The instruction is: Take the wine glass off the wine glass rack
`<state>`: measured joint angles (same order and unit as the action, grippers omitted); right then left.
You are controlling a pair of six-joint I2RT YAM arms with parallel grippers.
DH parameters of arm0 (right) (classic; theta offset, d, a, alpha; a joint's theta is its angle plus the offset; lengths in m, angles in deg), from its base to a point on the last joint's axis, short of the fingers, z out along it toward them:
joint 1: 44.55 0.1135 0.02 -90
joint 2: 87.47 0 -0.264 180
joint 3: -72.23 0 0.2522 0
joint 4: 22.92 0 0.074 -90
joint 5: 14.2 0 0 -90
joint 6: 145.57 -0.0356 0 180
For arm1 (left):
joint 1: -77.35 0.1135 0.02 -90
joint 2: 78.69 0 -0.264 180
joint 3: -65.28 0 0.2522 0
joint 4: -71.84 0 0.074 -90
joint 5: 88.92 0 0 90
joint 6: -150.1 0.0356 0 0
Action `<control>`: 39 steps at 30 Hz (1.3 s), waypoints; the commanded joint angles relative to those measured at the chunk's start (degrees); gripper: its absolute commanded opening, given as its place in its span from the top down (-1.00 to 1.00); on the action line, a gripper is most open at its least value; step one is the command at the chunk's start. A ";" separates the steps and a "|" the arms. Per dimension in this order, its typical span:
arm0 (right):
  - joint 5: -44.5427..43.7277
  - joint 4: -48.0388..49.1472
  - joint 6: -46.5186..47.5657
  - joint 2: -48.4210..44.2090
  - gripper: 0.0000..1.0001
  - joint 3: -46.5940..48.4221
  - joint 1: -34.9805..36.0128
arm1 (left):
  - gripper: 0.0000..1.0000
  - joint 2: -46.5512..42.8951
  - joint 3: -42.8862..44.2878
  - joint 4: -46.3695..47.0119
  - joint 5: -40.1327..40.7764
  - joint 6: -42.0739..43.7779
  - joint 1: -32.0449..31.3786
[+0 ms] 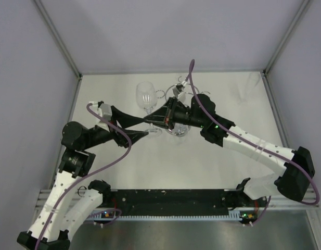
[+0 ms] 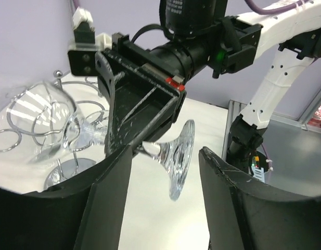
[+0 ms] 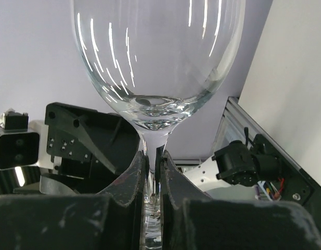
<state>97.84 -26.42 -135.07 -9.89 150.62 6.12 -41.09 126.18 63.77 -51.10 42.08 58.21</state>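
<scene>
The wine glass (image 1: pixel 145 97) is clear, and my right gripper (image 1: pixel 156 121) is shut on its stem, holding it just left of the wine glass rack (image 1: pixel 177 89). The rack is a chrome wire stand with ringed arms. In the right wrist view the bowl (image 3: pixel 157 52) rises above the gripper (image 3: pixel 151 156), which pinches the stem. My left gripper (image 2: pixel 166 172) is open, and the glass's foot (image 2: pixel 181 156) lies between its fingers without touching them. The bowl (image 2: pixel 46 120) lies in front of the rack's wire rings (image 2: pixel 9 133).
The rack's round mirrored base (image 1: pixel 179 130) sits under my right gripper. The two arms meet over the middle of the white table (image 1: pixel 212 166). Grey walls close in the back and sides. A black rail (image 1: pixel 170 200) runs along the near edge.
</scene>
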 commanded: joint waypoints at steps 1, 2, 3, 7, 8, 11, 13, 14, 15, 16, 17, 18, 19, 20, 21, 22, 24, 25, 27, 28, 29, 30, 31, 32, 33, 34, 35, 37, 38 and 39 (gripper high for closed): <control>-0.95 -0.76 7.25 -7.70 1.00 2.71 -2.15 | -0.22 -1.39 2.78 -0.94 0.68 -1.92 -0.29; -0.86 -1.64 8.39 -8.67 1.00 2.36 -2.86 | -0.22 -1.31 3.05 -0.95 0.16 -3.32 -0.29; -0.60 -2.52 9.45 -9.37 1.00 2.27 -3.65 | -0.22 -1.31 3.14 -0.86 0.33 -4.64 -0.29; -0.25 -12.33 18.83 -12.97 1.00 4.54 -4.97 | -0.23 -1.57 3.75 -0.94 2.95 -11.75 -0.29; -0.51 -15.94 21.99 -13.42 1.00 5.77 -4.97 | -0.23 -1.05 4.54 -1.47 3.57 -13.51 -0.29; -0.60 -25.79 31.84 -15.00 1.00 8.85 -5.06 | -0.28 0.89 7.09 -2.01 3.06 -20.36 -0.29; -2.08 -31.07 37.38 -16.66 1.00 9.38 -5.06 | -0.29 1.50 7.01 0.62 3.66 -26.16 -0.29; -2.87 -33.27 39.67 -17.80 1.00 9.30 -4.97 | -0.29 1.77 6.66 2.46 3.93 -29.32 -0.29; -4.01 -35.29 42.04 -19.03 1.00 9.12 -4.97 | -0.28 1.86 6.57 3.09 4.98 -32.22 -0.29; -4.46 -36.70 43.63 -20.18 1.00 8.95 -4.97 | -0.28 2.38 6.65 2.92 5.94 -34.51 -0.29; -4.73 -38.11 45.73 -21.32 1.00 8.86 -5.06 | -0.29 2.82 6.83 3.18 6.47 -37.15 -0.20; -4.99 -40.47 47.58 -22.11 1.00 8.94 -5.06 | -0.29 3.43 7.18 3.18 6.57 -39.18 -0.20; -5.17 -42.24 49.86 -22.99 1.00 9.12 -5.06 | -0.28 4.22 7.88 2.40 6.74 -41.37 -0.20; -5.69 -44.95 52.41 -23.96 1.00 9.56 -4.97 | -0.28 5.01 8.58 1.35 6.74 -43.31 -0.29; -7.26 -47.50 54.35 -24.66 1.00 10.17 -4.80 | -0.28 5.89 9.55 0.90 6.48 -44.72 -0.20; -8.67 -50.05 56.46 -25.37 1.00 10.52 -4.71 | -0.29 6.86 9.90 0.64 6.31 -46.30 -0.29; -9.65 -52.88 60.32 -26.86 1.00 10.44 -4.62 | -0.29 8.70 9.91 1.59 5.69 -49.37 -0.20; -9.65 -53.85 61.30 -27.56 1.00 10.18 -4.45 | -0.29 9.41 9.65 2.56 5.34 -51.22 -0.20; -9.74 -54.64 64.19 -28.80 1.00 9.48 -4.01 | -0.29 11.16 9.47 4.14 4.64 -54.48 -0.20; -11.22 -54.82 65.78 -29.06 1.00 8.86 -3.66 | -0.29 12.13 9.64 4.67 3.94 -55.88 -0.20; -12.80 -55.26 67.19 -29.41 1.00 8.33 -3.13 | -0.29 13.19 9.64 5.37 2.97 -56.76 -0.29; -13.25 -55.26 69.11 -29.68 1.00 7.98 -2.78 | -0.29 14.07 9.64 5.64 2.18 -57.38 -0.29; -13.25 -55.17 70.61 -29.68 1.00 7.63 -2.60 | -0.29 14.68 9.47 5.73 1.48 -57.74 -0.29; -13.43 -55.26 72.19 -29.51 1.00 7.54 -2.16 | -0.28 15.30 9.12 5.65 0.86 -57.91 -0.11; -13.69 -55.26 73.51 -29.24 1.00 7.45 -1.81 | -0.28 15.74 8.85 5.64 0.33 -58.09 -0.29; -14.65 -55.70 74.83 -28.98 1.00 7.54 -1.29 | -0.28 16.27 8.33 5.82 -0.37 -58.35 -0.20; -15.01 -56.22 76.15 -28.37 1.00 7.97 -0.58 | -0.28 16.79 7.80 6.34 -1.25 -58.88 -0.29; -15.19 -57.28 78.61 -27.31 1.00 8.76 0.82 | -0.26 17.41 6.84 7.14 -3.00 -59.67 -0.29; -15.19 -57.89 79.15 -26.52 1.00 9.38 1.52 | -0.27 17.68 6.40 7.14 -3.62 -59.50 -0.20; -15.45 -58.25 81.07 -26.08 1.00 9.82 2.49 | -0.26 17.68 5.96 7.05 -4.32 -59.24 -0.20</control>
<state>84.03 -85.52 -61.94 -37.43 157.30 5.64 -23.60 133.33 66.48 -50.93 -15.43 58.10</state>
